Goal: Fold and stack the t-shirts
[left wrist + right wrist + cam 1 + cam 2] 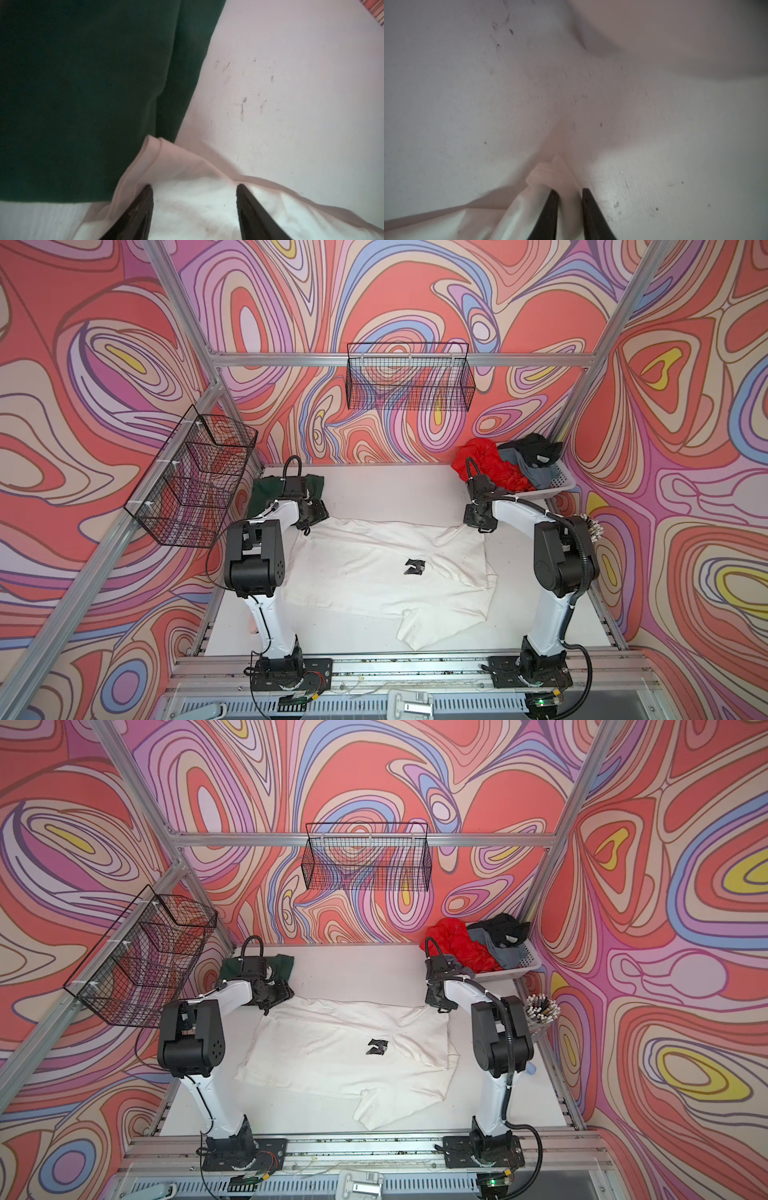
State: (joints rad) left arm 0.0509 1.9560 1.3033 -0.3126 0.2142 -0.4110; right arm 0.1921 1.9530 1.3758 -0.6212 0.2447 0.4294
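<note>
2 grippers sit at the far corners of the white t-shirt (353, 572), spread on the table (374, 489): left gripper (194, 186) wide apart over the cloth, right gripper (569, 190) narrow, pinching a fold.

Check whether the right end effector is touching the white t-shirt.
Touching. The right wrist view shows a bunched fold of the white t-shirt pinched inside the nearly closed right end effector.
</note>
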